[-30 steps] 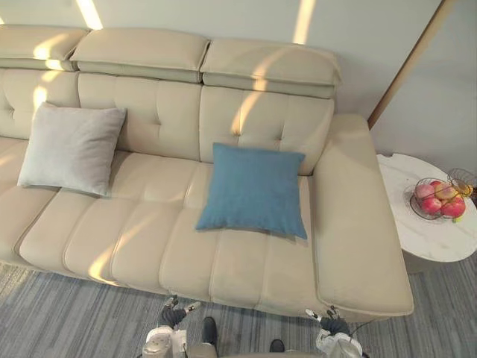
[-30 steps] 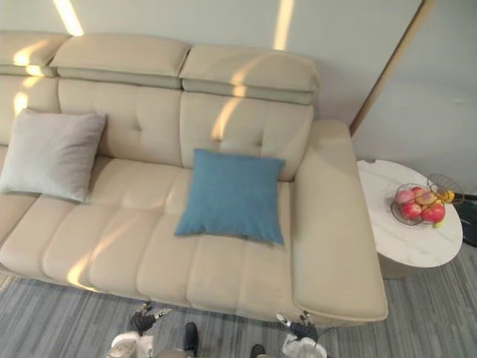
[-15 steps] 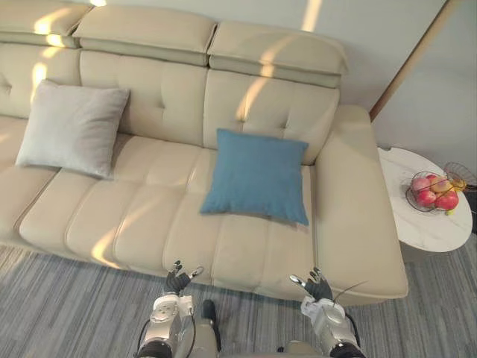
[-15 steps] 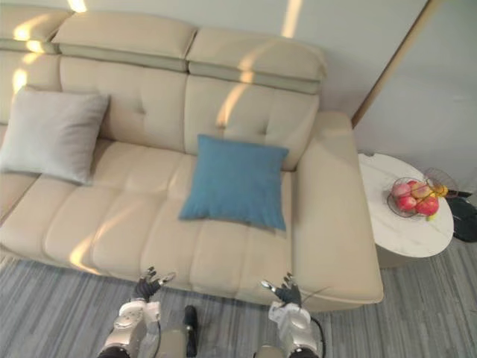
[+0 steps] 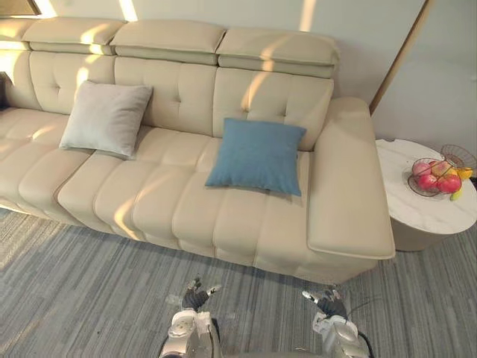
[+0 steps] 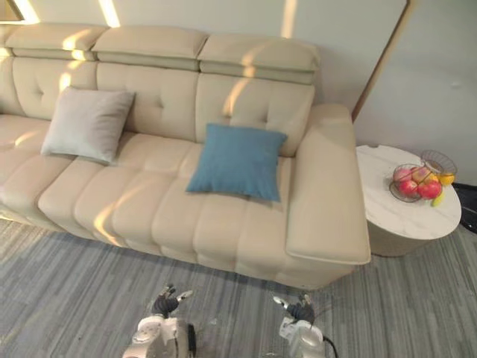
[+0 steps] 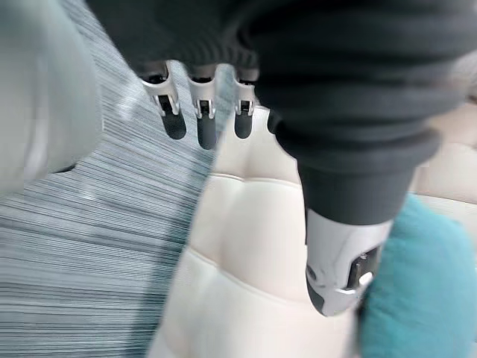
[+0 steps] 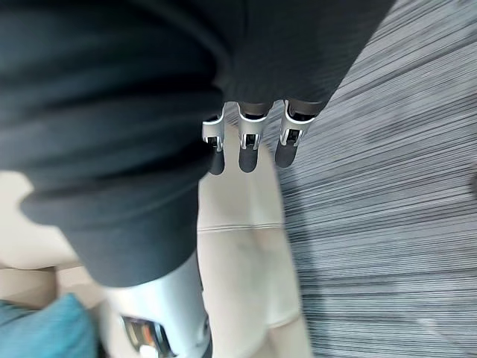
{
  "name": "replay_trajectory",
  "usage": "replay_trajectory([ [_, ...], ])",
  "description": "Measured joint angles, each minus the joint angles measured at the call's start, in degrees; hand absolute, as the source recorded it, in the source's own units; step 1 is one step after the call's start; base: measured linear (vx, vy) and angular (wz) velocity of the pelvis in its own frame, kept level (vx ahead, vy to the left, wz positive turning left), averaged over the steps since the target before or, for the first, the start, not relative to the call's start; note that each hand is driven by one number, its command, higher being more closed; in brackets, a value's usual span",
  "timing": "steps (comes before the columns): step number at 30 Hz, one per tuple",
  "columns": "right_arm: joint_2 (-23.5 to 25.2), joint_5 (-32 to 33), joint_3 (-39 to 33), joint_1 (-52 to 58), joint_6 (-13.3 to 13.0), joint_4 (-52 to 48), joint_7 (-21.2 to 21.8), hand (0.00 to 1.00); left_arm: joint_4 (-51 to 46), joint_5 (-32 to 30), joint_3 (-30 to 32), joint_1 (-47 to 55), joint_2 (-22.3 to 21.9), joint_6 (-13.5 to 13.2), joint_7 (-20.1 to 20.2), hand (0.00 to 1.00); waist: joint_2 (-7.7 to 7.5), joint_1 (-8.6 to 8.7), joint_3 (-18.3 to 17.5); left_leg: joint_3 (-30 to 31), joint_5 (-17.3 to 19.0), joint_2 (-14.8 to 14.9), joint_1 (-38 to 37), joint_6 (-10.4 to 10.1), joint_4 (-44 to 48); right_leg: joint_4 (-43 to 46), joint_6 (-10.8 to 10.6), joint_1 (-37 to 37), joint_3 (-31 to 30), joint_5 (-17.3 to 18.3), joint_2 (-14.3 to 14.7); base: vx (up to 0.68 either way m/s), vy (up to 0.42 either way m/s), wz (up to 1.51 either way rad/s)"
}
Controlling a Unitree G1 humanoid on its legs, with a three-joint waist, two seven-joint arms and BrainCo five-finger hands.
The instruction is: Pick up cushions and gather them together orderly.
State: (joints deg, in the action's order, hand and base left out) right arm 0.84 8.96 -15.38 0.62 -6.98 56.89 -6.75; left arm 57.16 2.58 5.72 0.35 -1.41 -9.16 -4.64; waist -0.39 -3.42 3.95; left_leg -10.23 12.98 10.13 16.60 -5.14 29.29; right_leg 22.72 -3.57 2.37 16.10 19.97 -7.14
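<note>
A blue cushion (image 5: 257,155) leans against the backrest of the cream sofa (image 5: 171,201), on its right seat. A light grey cushion (image 5: 106,118) leans on the backrest further left. Both hands hang low over the grey carpet in front of the sofa, well short of the cushions. My left hand (image 5: 194,297) is open, fingers (image 7: 201,112) relaxed and holding nothing. My right hand (image 5: 328,302) is open too, its fingers (image 8: 249,138) straight and empty. The blue cushion (image 7: 421,291) also shows past the left thumb.
A round white side table (image 5: 417,212) stands right of the sofa's armrest (image 5: 346,186), carrying a wire bowl of fruit (image 5: 434,177). Striped grey carpet (image 5: 89,291) spreads in front of the sofa. A wall runs behind it.
The camera has pulled back from the sofa, so more carpet and more of the sofa's left side show. Both hands sit lower in the picture, still open. The cushions have not moved.
</note>
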Motion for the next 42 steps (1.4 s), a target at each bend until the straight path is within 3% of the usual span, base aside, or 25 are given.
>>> replay_trajectory([
  [2, 0.81, -0.09, -0.55, 0.47, 0.62, 3.24, 0.40, 0.00, 0.55, -0.24, -0.03, 0.98, 2.19, 0.08, 0.02, 0.00, -1.64, 0.48, -1.97, -0.54, -4.21, -2.92, -1.94, 0.90, -7.84, -6.64, -0.54, -0.67, -1.76, -4.04, -0.39, -0.07, 0.111, 0.04],
  [4, 0.32, -0.11, -3.19, 0.43, 0.78, 5.24, 0.56, 0.00, 1.86, -0.23, -0.01, 1.10, 3.77, 0.14, 0.06, 0.00, -1.57, 0.85, -2.12, -0.70, -6.47, -4.28, -3.20, 1.93, -11.48, -11.10, -1.05, -2.22, -2.01, -7.11, -0.60, -0.07, 0.109, 0.02],
  [9, -1.06, -0.28, -4.88, 0.38, 0.96, 6.11, 0.59, 0.00, 3.89, -0.41, 0.09, 2.09, 5.09, 0.92, 0.24, 0.00, -0.84, 1.19, -2.18, -0.92, -9.68, -6.15, -5.32, 3.00, -16.44, -13.32, -0.80, -2.62, -3.70, -8.71, -1.03, -0.08, 0.057, 0.00],
  [21, -2.08, -2.31, -6.90, -1.08, 1.09, 7.85, 0.61, 0.00, 6.78, -3.38, 2.22, 2.67, 6.12, 0.98, 0.38, 0.00, -1.52, 1.36, -2.40, 0.32, -15.45, -8.91, -11.70, 3.55, -28.27, -17.67, -0.89, -4.97, -5.25, -11.02, -1.01, 0.00, -0.003, -0.03],
  [22, -3.28, -2.83, -4.66, -1.62, 1.17, 9.45, 0.55, 0.00, 7.66, -3.80, 1.80, 2.57, 6.32, 0.95, 0.40, 0.00, -1.75, 3.84, 0.15, 2.04, -14.57, -9.50, -19.52, 1.89, -35.63, -17.79, -0.93, -9.58, -8.46, -10.72, -0.64, 0.00, 0.000, 0.00],
  [27, -3.27, -2.83, -4.67, -1.58, 1.17, 9.44, 0.55, 0.00, 7.64, -3.80, 1.75, 2.56, 6.22, 0.95, 0.41, 0.00, -1.32, 3.97, 0.43, 2.30, -14.22, -8.96, -19.46, 2.36, -35.61, -17.49, -0.75, -9.31, -8.58, -12.62, -0.06, 0.01, 0.006, 0.01],
  [42, -3.23, -2.79, -9.15, 0.66, 1.98, 9.03, 0.52, 0.00, 7.54, -5.01, -0.78, 1.99, 7.65, 1.38, 1.67, 0.00, -0.37, 4.34, 1.02, -2.54, -14.27, -8.95, -20.86, 2.68, -35.24, -18.13, -0.81, -9.10, -9.43, -12.55, -0.77, 0.05, -0.014, -0.12],
])
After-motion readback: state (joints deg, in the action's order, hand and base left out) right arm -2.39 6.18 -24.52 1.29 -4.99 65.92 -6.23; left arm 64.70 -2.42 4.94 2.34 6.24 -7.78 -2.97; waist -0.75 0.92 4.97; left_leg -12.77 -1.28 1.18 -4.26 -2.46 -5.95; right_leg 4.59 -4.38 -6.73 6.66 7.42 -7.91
